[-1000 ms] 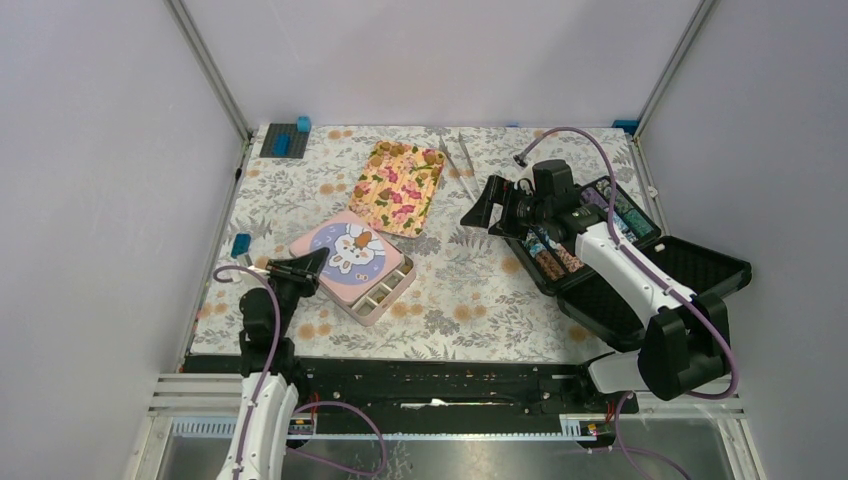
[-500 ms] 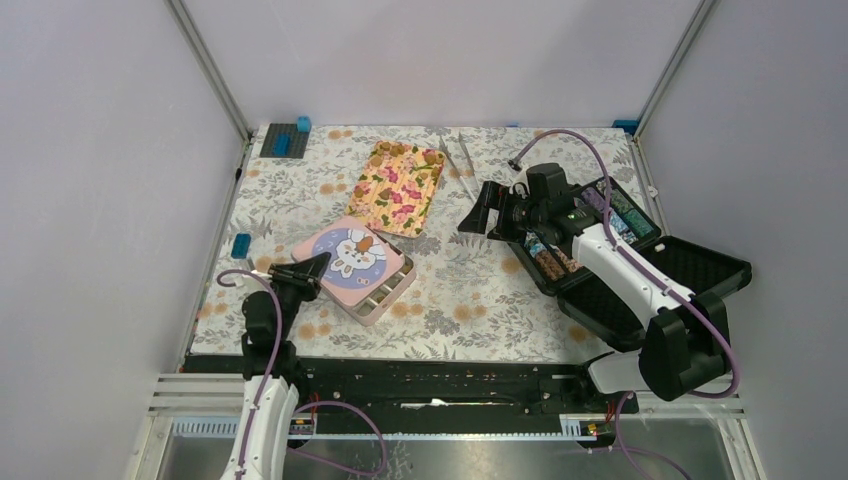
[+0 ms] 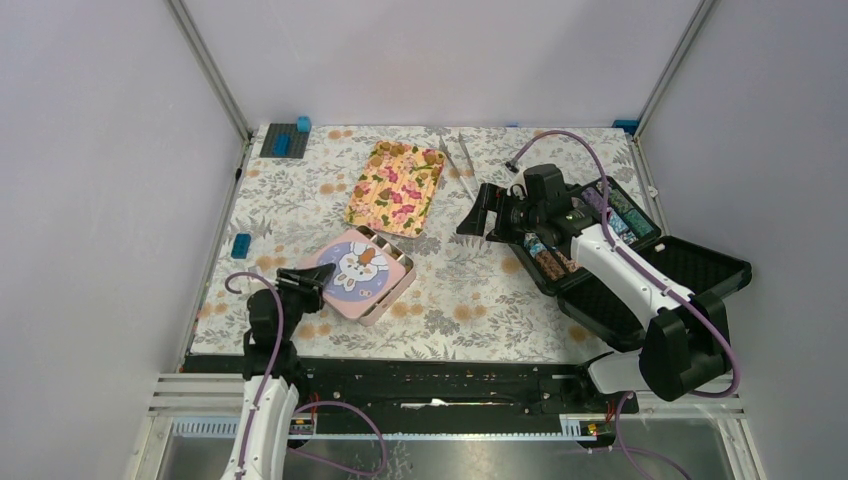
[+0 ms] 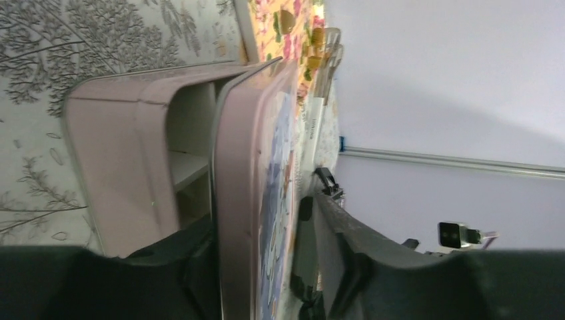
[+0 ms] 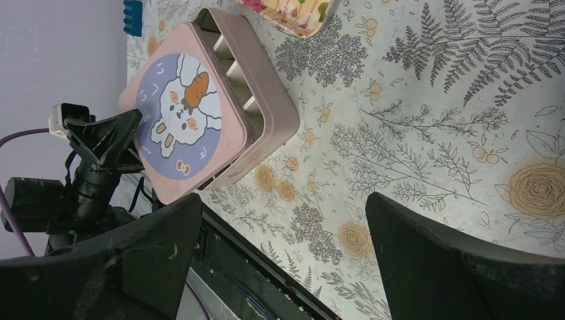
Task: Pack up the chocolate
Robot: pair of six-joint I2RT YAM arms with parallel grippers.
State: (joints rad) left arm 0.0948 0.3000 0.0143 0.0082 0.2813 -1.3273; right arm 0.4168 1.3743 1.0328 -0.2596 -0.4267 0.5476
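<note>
Lid (image 5: 180, 113) sits skewed over the pink tin (image 5: 273, 113) and hides most cells. Left claw (image 3: 318, 274) straddles the lid's corner; can't tell if it's pinching or loose. Right claw (image 5: 283, 200) spread wide, empty, above the bench (image 5: 413, 133). Chocolate (image 4: 286, 20): several blurry brownish lumps on the floral tray (image 3: 395, 185).

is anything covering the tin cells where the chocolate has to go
Yes. The bunny lid lies askew over most of the pink tin, leaving only a strip of cells open along one side. The left gripper has its fingers either side of the lid's near edge.
</note>
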